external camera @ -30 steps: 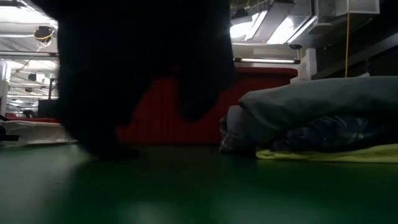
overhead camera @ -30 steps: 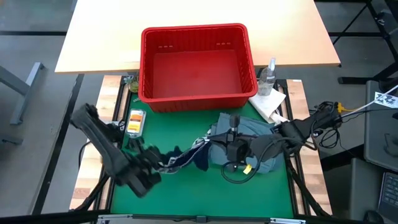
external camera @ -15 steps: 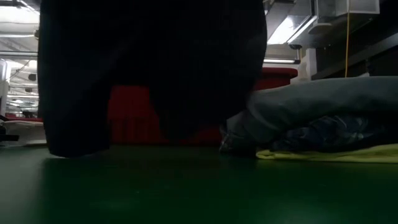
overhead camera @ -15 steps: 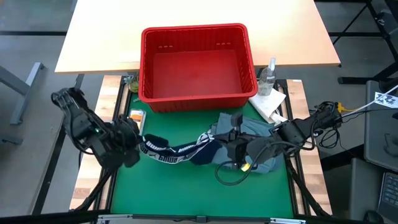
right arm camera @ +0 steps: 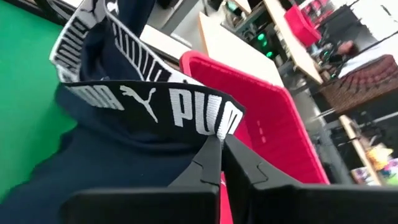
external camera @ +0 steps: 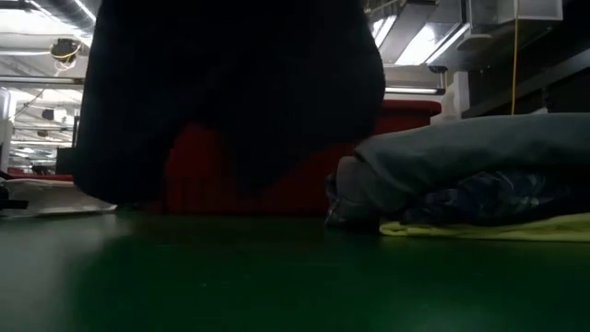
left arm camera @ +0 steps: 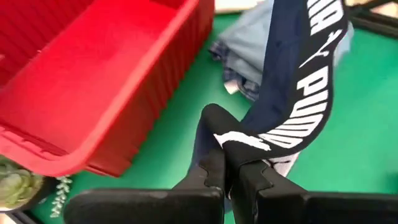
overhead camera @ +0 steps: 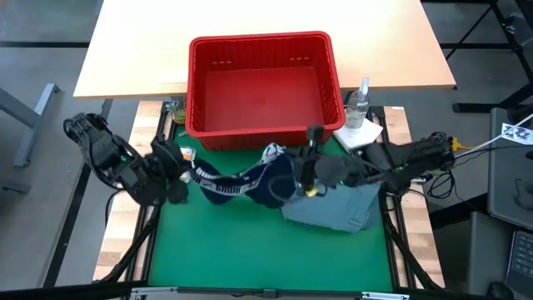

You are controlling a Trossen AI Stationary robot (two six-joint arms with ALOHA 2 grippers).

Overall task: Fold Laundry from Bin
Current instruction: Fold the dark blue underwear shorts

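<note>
High view: I've got both grippers, left [overhead camera: 185,165] and right [overhead camera: 298,172], clamped on the dark navy garment [overhead camera: 250,178], stretched above the mat. Bin [overhead camera: 264,43] is empty, some clothes already folded and stacked on the right of the mat.

The left arm comes in from about eight o'clock, elbow bent out past the table edge, forearm running toward the middle. Its hand [overhead camera: 185,163] sits at roughly nine o'clock, its two dark fingers [left arm camera: 214,171] pressed together on one end of the dark navy garment with a white lettered waistband [overhead camera: 246,179]. The right arm reaches in from three o'clock, stretched low and nearly straight. Its hand [overhead camera: 298,171] is near centre, fingers [right arm camera: 211,163] pinched on the waistband's other end.
</note>
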